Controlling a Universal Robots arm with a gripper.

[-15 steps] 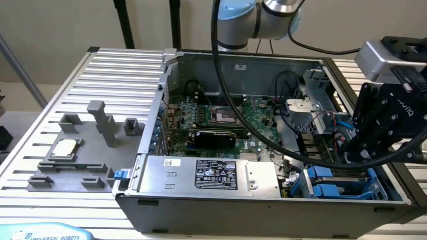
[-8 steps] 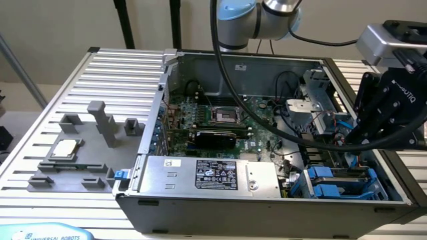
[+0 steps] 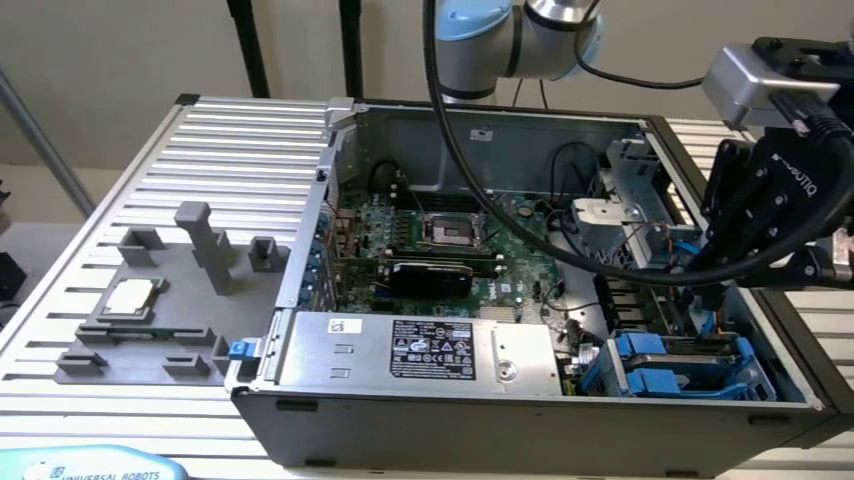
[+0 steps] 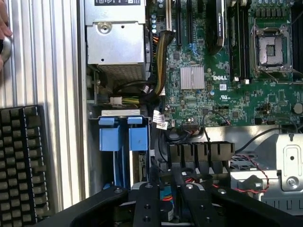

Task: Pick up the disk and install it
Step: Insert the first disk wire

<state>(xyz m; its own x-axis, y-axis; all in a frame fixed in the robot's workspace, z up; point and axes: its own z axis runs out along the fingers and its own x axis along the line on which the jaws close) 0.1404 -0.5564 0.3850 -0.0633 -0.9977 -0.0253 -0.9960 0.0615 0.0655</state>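
My black gripper (image 3: pixel 731 278) hangs inside the open computer case (image 3: pixel 307 400), at its side on the exterior view's right, above the drive cage. In the wrist view its black linkage (image 4: pixel 165 208) sits just over black cable connectors and red wires. Two blue plastic carrier tabs (image 4: pixel 124 137) stand side by side in the drive bay, close beside the gripper. The exterior view shows the same blue carriers (image 3: pixel 661 362) in the case's front corner. The disk's silver body and white label are hidden, so I cannot tell whether it sits in that bay or at the gripper.
The large silver box with a black label (image 3: pixel 424 352) fills the case's front. The green motherboard (image 3: pixel 441 240) lies behind it. A grey fixture plate (image 3: pixel 160 330) with a small square chip (image 3: pixel 130 297) lies outside. A keyboard (image 4: pixel 21 161) and a person's hand (image 4: pixel 4 28) are nearby.
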